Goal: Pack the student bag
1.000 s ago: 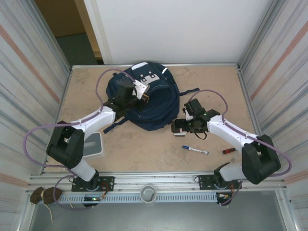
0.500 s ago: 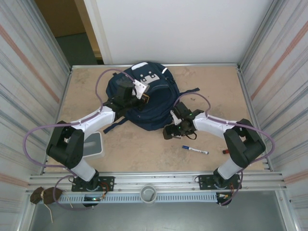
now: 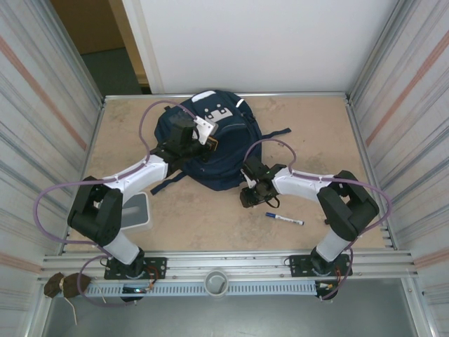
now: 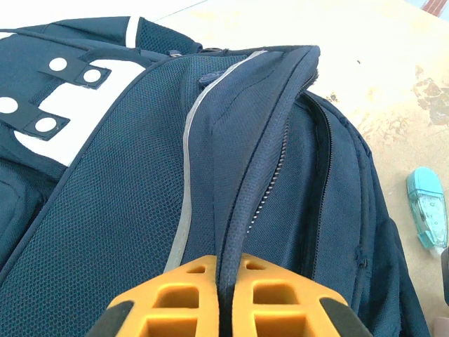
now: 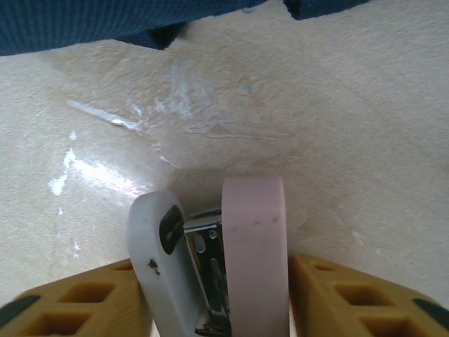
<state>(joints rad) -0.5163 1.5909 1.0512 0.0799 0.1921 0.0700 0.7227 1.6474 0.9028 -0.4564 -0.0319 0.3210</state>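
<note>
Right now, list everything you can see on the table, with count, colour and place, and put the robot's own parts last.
large navy blue fabric backpack: one, navy with white patches, far middle of the beige table
white and pink plastic stapler: one, white and pink, on the table just in front of the backpack
blue and white marker pen: one, blue and white, near right of the stapler
teal plastic correction-tape dispenser: one, teal, on the table beside the backpack
pale grey rectangular tub: one, pale grey, near left
left end effector: one, orange fingers, shut on a fold of the backpack by its zip
right end effector: one, orange fingers, closing around the stapler
</note>
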